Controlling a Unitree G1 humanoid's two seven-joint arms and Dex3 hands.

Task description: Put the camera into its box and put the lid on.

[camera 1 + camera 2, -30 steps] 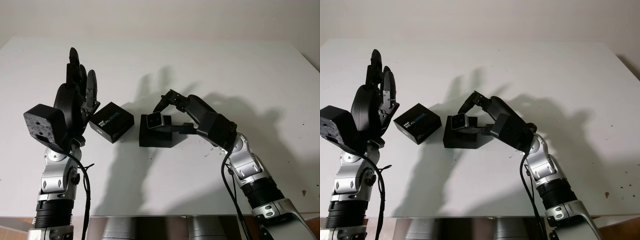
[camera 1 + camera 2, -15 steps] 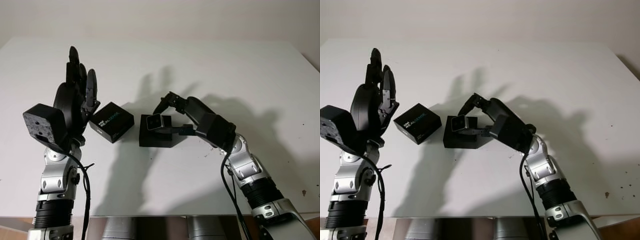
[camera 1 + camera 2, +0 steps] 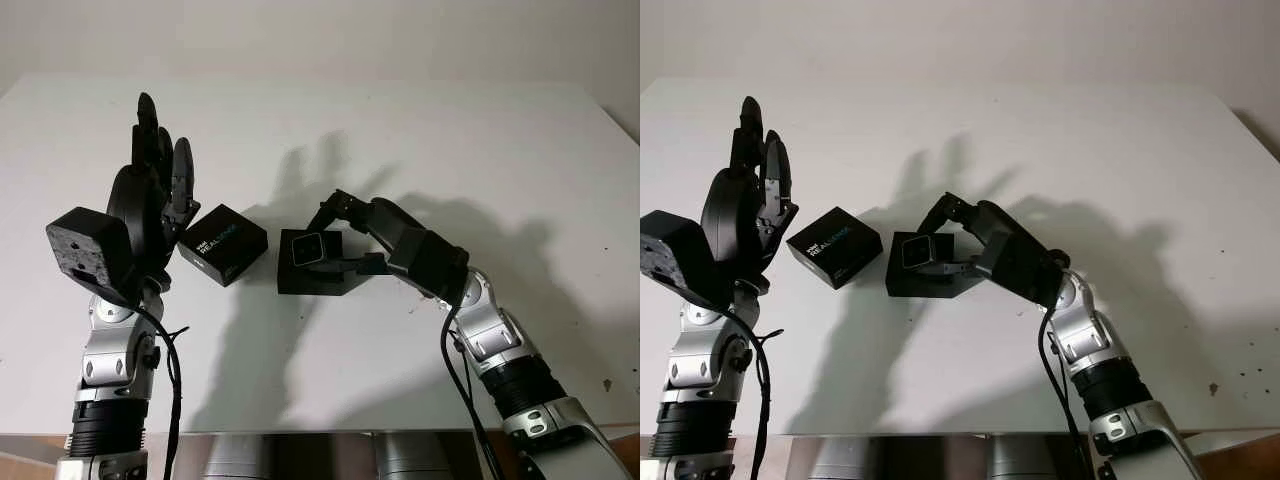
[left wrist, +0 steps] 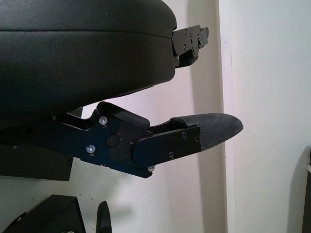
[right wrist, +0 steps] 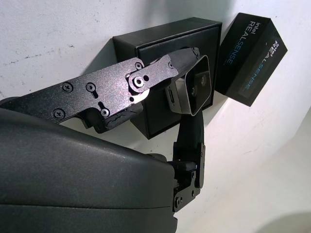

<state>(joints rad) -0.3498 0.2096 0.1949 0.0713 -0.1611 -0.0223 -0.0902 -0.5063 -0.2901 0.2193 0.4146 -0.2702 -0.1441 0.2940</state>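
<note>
White bench (image 3: pixel 480 140) under everything. Left hand (image 3: pixel 150 190) raised upright, open, holding nothing — idle, with the lid (image 3: pixel 224 243) just beside its fingers on the inner side. Right hand (image 3: pixel 345 235) reaching in low from the other side, fingers closed around the camera (image 3: pixel 306 249): one finger (image 5: pixel 160 73) over the top of the body, another (image 5: pixel 192 141) under it, seen plainly from the right wrist.

Box (image 3: pixel 310 265) lying directly beneath those fingertips, open side up, its long side running roughly across the line of the right forearm. Camera held right over the opening, at or just inside the rim; lens face turned toward the head camera and tilted a little, so not yet seated flat — whether touching the box floor, cannot tell. Likely need: a slight lowering and levelling before letting go.

Lid resting on the bench just beside the box, on the far side from the right hand, printed face up, skewed to the box edge. Nearer the left hand by far, so probably the one to fetch it.
</note>
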